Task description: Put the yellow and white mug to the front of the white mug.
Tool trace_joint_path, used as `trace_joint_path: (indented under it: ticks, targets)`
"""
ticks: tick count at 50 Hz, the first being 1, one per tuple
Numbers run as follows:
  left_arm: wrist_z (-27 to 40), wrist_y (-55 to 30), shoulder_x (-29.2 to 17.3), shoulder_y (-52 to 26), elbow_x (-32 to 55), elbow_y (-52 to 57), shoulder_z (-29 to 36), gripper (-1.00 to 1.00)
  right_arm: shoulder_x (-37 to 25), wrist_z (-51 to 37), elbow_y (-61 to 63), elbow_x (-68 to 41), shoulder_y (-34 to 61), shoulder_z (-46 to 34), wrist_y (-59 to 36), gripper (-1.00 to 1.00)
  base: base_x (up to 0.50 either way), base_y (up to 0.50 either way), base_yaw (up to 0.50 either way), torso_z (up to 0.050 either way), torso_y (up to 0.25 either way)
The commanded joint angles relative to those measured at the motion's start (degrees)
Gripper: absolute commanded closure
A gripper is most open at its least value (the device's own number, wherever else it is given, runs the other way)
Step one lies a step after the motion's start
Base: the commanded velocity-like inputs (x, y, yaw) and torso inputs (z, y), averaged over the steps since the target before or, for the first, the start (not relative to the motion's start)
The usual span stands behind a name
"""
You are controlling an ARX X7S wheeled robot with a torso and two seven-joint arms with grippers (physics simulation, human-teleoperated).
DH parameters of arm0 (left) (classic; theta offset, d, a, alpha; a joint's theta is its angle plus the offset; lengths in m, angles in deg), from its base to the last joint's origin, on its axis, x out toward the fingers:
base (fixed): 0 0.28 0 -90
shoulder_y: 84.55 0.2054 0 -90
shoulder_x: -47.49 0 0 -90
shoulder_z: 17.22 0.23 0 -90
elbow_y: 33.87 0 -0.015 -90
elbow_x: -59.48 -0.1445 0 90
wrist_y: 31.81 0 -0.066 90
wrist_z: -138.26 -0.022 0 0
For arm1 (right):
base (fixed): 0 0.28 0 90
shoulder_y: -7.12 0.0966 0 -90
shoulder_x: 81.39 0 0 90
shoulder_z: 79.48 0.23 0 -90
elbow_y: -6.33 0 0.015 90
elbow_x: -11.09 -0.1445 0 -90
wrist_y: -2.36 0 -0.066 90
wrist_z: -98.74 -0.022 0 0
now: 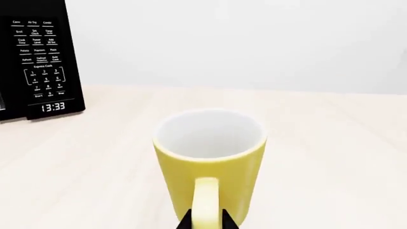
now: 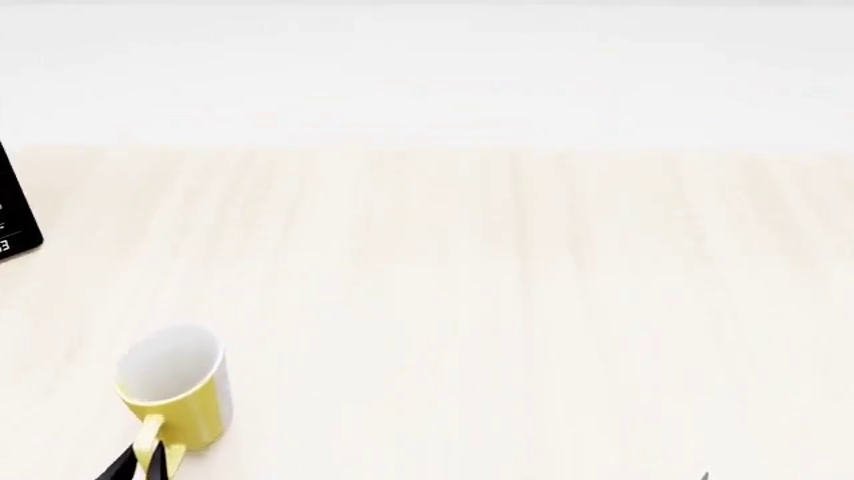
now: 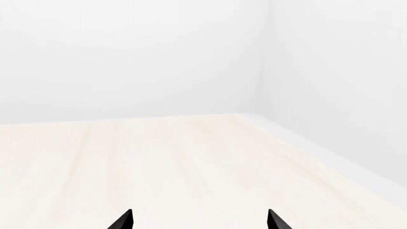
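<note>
The yellow and white mug (image 2: 174, 392) stands upright near the front left of the pale wooden table (image 2: 507, 280), its yellow loop handle towards me. In the left wrist view the mug (image 1: 210, 157) shows its yellow side and white inside. My left gripper (image 1: 207, 222) has a black fingertip pressed on each side of the handle; it also shows in the head view (image 2: 142, 462). My right gripper (image 3: 199, 221) is open and empty above bare table. The white mug is out of view.
A black microwave with a keypad and a clock reading 13:33 (image 1: 38, 62) stands at the table's far left; its corner shows in the head view (image 2: 16, 215). A white wall runs behind the table (image 3: 127, 57).
</note>
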Motion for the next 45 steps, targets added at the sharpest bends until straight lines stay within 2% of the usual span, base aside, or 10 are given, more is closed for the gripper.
trace_joint_path:
  ticks: [1, 7, 11, 13, 14, 17, 22, 26, 38, 45]
  targets:
    - [-5.1, 0.6, -2.4, -6.6, 2.6, -5.6, -0.2, 1.0, -0.3, -0.4, 0.3, 0.0, -0.1, -0.3, -0.1, -1.0, 0.0, 0.0, 0.0, 0.0, 0.0]
    - [-17.6, 4.9, -4.5, -13.6, 8.0, -12.7, -0.1, 1.0, -0.5, -0.4, -0.1, -0.1, 0.1, -0.6, 0.0, -1.0, 0.0, 0.0, 0.0, 0.0, 0.0]
    - [-28.5, 2.5, -5.2, -22.1, 14.3, -23.5, -0.6, 1.0, -0.6, -0.6, 0.0, -0.1, 0.0, -0.5, 0.0, -1.0, 0.0, 0.0, 0.0, 0.0, 0.0]
    - [-30.5, 5.5, -5.2, -24.4, 12.4, -28.1, 0.3, 1.0, -0.6, -0.6, -0.2, -0.1, 0.1, -0.7, 0.1, -1.0, 0.0, 0.0, 0.0, 0.0, 0.0]
    - [-35.0, 6.4, -5.2, -25.8, 13.8, -30.7, 0.4, 1.0, -0.6, -0.6, -0.3, -0.1, 0.3, -0.7, 0.0, -1.0, 0.0, 0.0, 0.0, 0.0, 0.0]
    - [-40.5, 8.8, -5.0, -27.9, 14.8, -35.5, 0.7, 1.0, -0.7, -0.6, -0.8, -0.2, 0.4, -0.8, 0.2, -1.0, 0.0, 0.0, 0.0, 0.0, 0.0]
    - [-46.1, 10.6, -5.2, -29.2, 14.8, -37.6, 2.1, 1.0, -0.8, -0.8, -0.4, -0.3, 0.1, -0.8, 0.3, -1.0, 0.0, 0.0, 0.0, 0.0, 0.002]
    - [-49.5, 8.7, -6.1, -30.6, 15.2, -37.9, 3.3, 1.0, -0.9, -0.8, -0.7, -0.3, 0.2, -0.9, 0.5, -1.0, 0.0, 0.0, 0.0, 0.0, 0.0]
    - [-67.9, 1.2, -8.3, -37.3, 22.7, -44.8, 3.4, 1.0, -1.1, -1.0, -1.0, -0.4, 0.3, -1.1, 0.6, -1.0, 0.0, 0.0, 0.0, 0.0, 0.0]
    - [-70.3, -1.2, -8.3, -36.8, 24.0, -41.5, 4.2, 1.0, -1.3, -1.1, -0.8, -0.6, 0.1, -1.2, 0.8, -1.0, 0.0, 0.0, 0.0, 0.0, 0.0]
